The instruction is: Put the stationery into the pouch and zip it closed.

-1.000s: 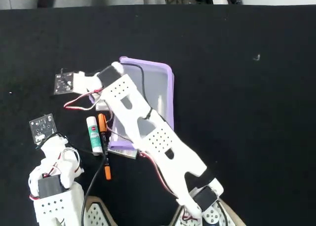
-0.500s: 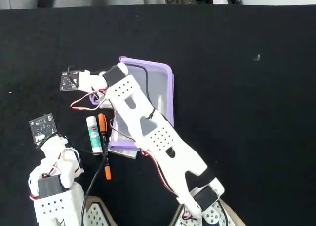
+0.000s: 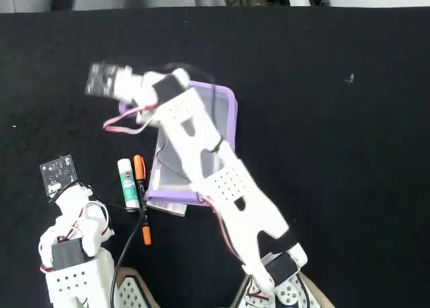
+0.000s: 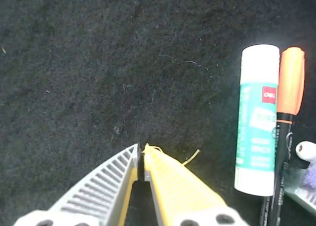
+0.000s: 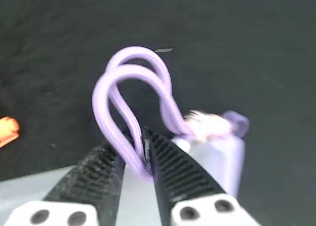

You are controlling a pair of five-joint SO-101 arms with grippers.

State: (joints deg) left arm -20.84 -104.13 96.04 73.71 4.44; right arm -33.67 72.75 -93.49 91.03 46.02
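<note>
A purple pouch (image 3: 232, 123) lies mid-table, with the two pieces of stationery not yet inside it. A glue stick (image 3: 127, 183) and an orange marker (image 3: 139, 168) lie touching side by side, just left of the pouch. Both have their long axes running near to far, parallel to its left edge. At the pouch's far-left corner, the right tool (image 5: 145, 137) is clamped on the purple pull loop (image 5: 104, 95). That leaves the right arm stretched across the pouch, with nothing free for picking. The left tool (image 4: 140, 154) sits closed and empty over the black table (image 3: 336, 187), on the near-left side of the glue stick. It is judged the nearer of the two to the stationery, and would have to open across those near-to-far axes to take either piece.
</note>
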